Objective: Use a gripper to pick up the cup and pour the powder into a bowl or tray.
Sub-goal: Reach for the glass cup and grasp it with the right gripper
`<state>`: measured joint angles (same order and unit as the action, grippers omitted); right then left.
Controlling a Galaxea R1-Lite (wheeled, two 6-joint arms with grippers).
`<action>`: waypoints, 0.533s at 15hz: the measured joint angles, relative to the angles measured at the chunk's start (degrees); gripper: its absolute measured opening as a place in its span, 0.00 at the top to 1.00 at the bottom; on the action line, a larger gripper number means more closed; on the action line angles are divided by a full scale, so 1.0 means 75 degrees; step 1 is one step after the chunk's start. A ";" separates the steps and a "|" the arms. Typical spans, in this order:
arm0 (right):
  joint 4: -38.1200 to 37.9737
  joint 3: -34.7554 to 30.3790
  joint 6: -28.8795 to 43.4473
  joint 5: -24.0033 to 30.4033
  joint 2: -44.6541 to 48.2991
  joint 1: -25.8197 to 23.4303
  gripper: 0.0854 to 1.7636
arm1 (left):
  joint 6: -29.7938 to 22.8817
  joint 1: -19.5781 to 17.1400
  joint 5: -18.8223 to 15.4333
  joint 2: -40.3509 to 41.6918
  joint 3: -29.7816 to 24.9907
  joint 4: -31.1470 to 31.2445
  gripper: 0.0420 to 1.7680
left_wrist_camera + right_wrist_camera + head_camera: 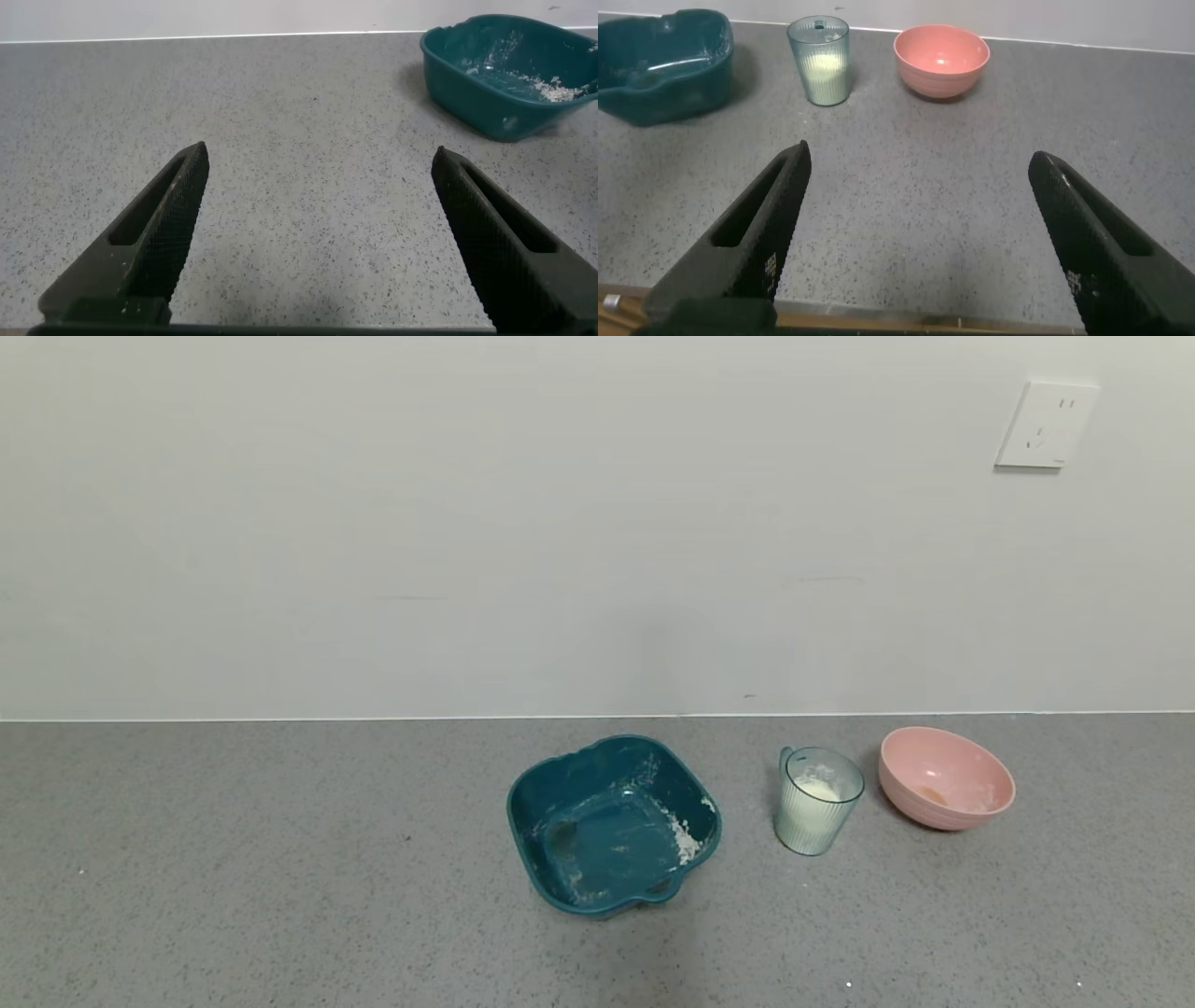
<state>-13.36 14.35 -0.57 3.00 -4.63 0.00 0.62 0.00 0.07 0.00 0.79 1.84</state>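
Observation:
The ribbed pale blue-green cup (817,801) stands upright on the grey counter with white powder (818,791) inside, its handle at the back left. The pink bowl (945,777) sits just right of it, apart. Both show far off in the right wrist view, the cup (820,61) and the bowl (940,60). My right gripper (918,159) is open and empty, over bare counter near its front edge. My left gripper (320,157) is open and empty over bare counter, left of the teal tray (505,65). Neither gripper shows in the head view.
A dark teal square tray (611,823) with powder smears and a clump at its right side sits left of the cup; it also shows in the right wrist view (663,65). A white wall with a socket (1046,426) rises behind the counter.

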 joint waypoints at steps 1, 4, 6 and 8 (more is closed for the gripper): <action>-0.0169 0.0185 -0.0007 0.0003 -0.0242 0.0003 0.04 | 0.0000 0.0000 0.0000 0.0000 0.0000 0.0000 0.03; -0.0180 0.0582 -0.0015 0.0000 -0.1032 0.0076 0.04 | -0.0003 0.0000 0.0000 0.0000 0.0000 0.0000 0.03; -0.0172 0.0780 -0.0015 0.0000 -0.1686 0.0138 0.04 | -0.0003 0.0000 0.0000 0.0000 0.0000 0.0000 0.03; -0.0163 0.1027 -0.0003 0.0037 -0.2449 0.0223 0.04 | -0.0003 0.0000 0.0000 0.0000 0.0000 0.0000 0.03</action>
<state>-14.58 22.05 -0.60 3.28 -23.00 1.67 0.60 0.00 0.07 0.00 0.79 1.84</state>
